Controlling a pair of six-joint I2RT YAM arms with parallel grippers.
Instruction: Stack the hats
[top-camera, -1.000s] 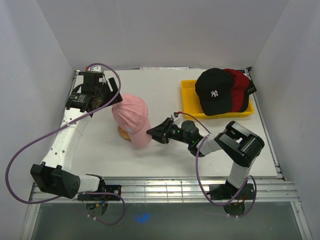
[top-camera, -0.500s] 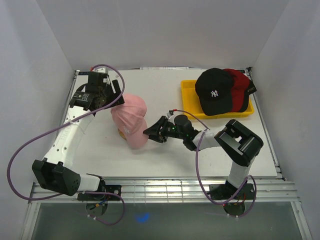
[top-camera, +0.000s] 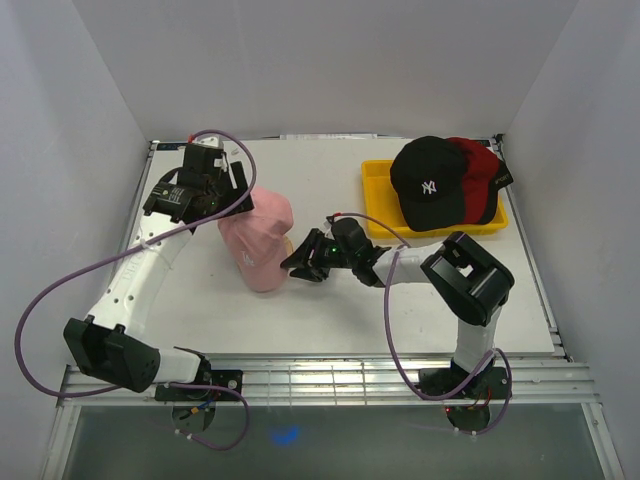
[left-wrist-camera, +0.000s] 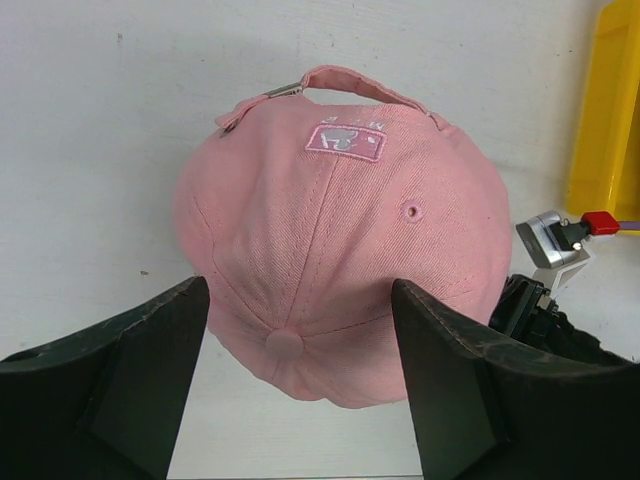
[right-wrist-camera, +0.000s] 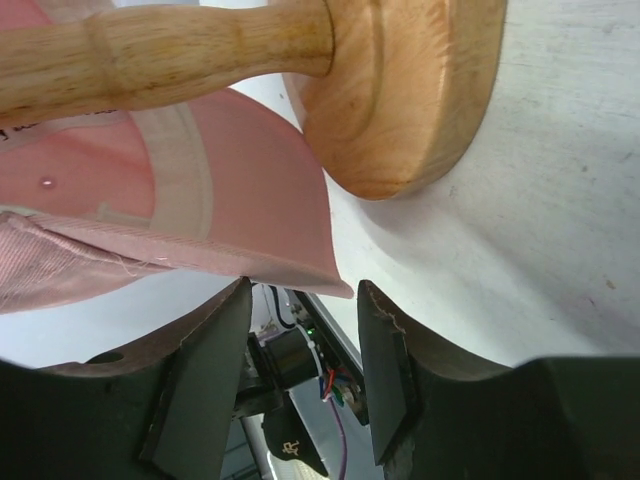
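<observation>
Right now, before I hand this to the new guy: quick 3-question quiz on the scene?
1. True or false: the black NY cap sits on the wooden stand.
2. Which cap's brim is at the mouth of the open right gripper? A) red cap B) pink cap C) black NY cap
3. Fill in: the left gripper hangs open over the pink cap's ____.

Key:
1. False; it lies on the red cap in the yellow tray.
2. B.
3. crown.
</observation>
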